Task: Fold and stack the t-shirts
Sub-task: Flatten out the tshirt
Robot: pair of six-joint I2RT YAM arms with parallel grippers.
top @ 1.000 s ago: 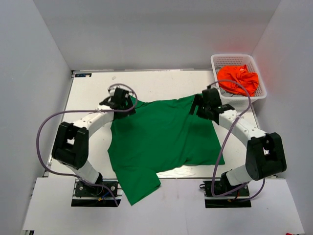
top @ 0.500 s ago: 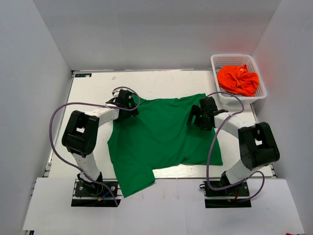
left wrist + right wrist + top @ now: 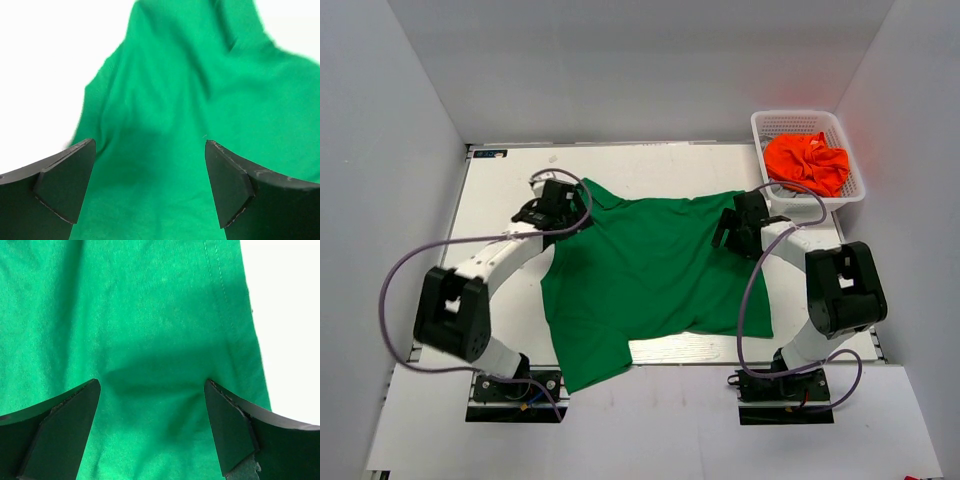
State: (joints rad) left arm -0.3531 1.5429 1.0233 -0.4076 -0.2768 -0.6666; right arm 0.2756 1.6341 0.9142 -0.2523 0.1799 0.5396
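Observation:
A deep green t-shirt (image 3: 650, 275) lies spread on the white table, one sleeve hanging over the near edge. My left gripper (image 3: 560, 203) is open over the shirt's far left corner; in the left wrist view (image 3: 150, 165) green cloth fills the gap between the jaws. My right gripper (image 3: 742, 226) is open over the shirt's far right corner; in the right wrist view (image 3: 152, 410) the cloth lies between the jaws. A bright orange t-shirt (image 3: 807, 162) lies crumpled in the basket.
A white lattice basket (image 3: 848, 190) stands at the far right, on the table's corner. Grey walls close in the back and both sides. Bare white table (image 3: 650, 165) shows beyond the green shirt and along its left side.
Both grippers still stand open above the green shirt's far corners. The shirt has slid a little away from the near edge and lies flatter.

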